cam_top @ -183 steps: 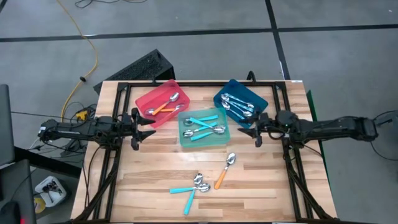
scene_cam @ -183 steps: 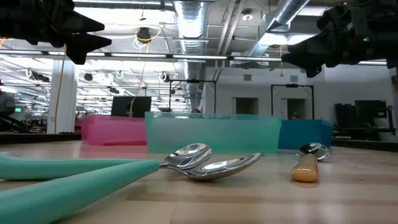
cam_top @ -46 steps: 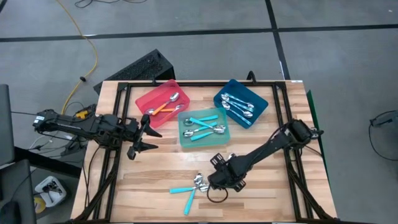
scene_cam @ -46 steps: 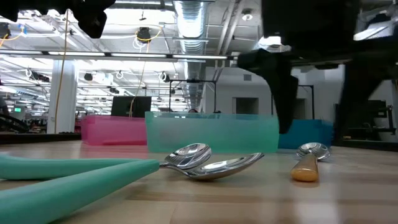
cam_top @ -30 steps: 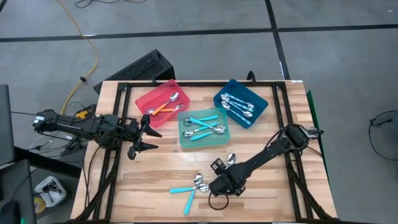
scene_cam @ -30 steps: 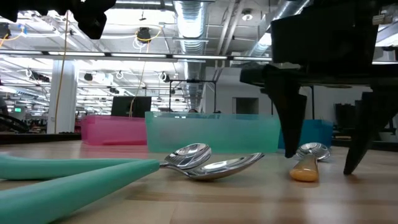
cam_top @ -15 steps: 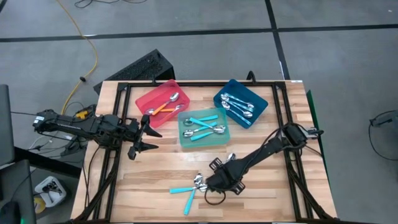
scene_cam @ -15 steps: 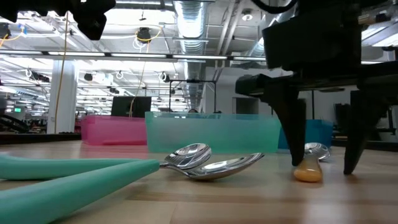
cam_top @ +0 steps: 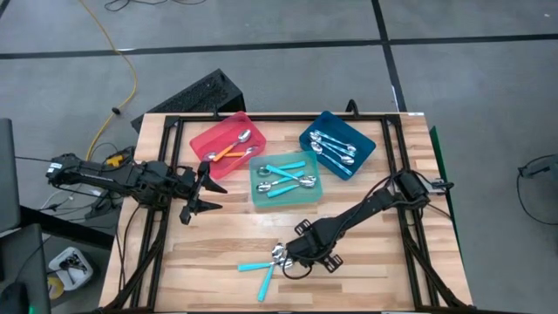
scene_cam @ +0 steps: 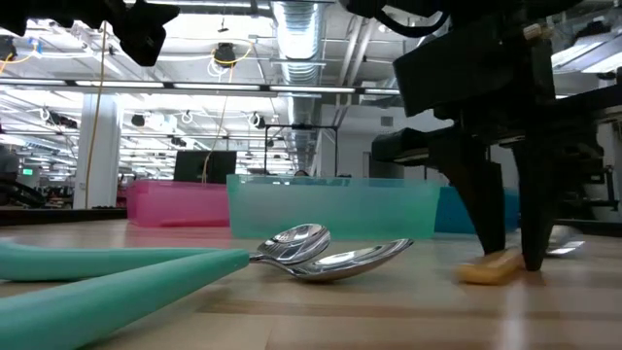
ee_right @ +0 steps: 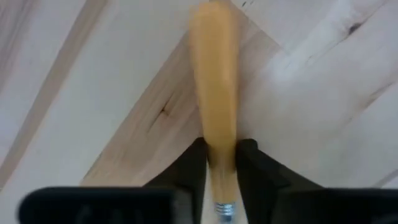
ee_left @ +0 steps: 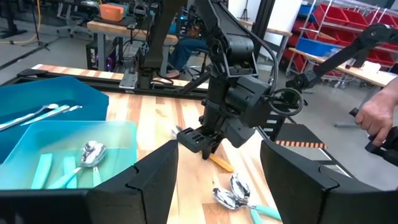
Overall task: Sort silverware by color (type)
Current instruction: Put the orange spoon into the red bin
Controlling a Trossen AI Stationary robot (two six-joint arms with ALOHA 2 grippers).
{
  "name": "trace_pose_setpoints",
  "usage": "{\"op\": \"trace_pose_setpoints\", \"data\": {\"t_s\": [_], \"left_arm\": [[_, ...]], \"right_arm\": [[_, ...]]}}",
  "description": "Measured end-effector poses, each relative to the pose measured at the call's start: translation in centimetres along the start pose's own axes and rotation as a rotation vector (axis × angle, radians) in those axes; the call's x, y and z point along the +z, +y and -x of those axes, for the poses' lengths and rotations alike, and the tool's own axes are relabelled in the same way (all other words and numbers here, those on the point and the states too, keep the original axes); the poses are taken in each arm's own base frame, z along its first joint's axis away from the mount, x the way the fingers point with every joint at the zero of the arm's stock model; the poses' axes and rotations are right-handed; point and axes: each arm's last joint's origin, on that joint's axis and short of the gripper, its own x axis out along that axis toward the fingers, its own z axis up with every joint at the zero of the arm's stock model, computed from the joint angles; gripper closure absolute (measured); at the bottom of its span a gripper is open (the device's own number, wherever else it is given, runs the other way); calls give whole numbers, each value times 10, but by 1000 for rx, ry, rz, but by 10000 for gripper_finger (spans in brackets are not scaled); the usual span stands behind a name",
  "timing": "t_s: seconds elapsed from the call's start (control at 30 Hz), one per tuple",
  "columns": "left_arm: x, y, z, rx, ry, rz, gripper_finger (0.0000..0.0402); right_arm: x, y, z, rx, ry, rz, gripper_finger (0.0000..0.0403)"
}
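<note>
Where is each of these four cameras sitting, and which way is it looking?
High view: above the wooden table, facing straight down; both dark arms show, left gripper open.
Low view: at tabletop height, facing across into the room; the right gripper comes down from above.
Left wrist view: on the left arm, facing across the table at the right arm; its own dark fingers show.
Right wrist view: on the right arm, facing down at the wood; its fingers pinch the orange-handled metal spoon.
Shared: that spoon shows in both the low and right wrist views.
</note>
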Motion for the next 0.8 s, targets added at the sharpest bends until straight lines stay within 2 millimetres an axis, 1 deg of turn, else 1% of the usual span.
{"op": "trace_pose_setpoints", "data": {"t_s": [0.1, 0.23, 0.37, 0.5, 0.57, 0.8], "left_arm": [[0, 0, 0, 0, 0, 0, 187], [0, 0, 0, 0, 0, 1, 187], [0, 0, 0, -1, -1, 1, 187], [0, 0, 0, -1, -2, 2, 187], [0, 0, 0, -1, -3, 2, 187], [1, 0, 3, -2, -9, -1, 187]], "right_arm": [[0, -1, 0, 7, -4, -31, 329], [2, -2, 4, 7, -8, -63, 330], [8, -6, 12, 4, -18, -85, 330], [11, -18, 26, -14, -51, -111, 330], [10, -24, 38, -25, -72, -128, 330], [6, -50, 69, -56, -156, -161, 330]]}}
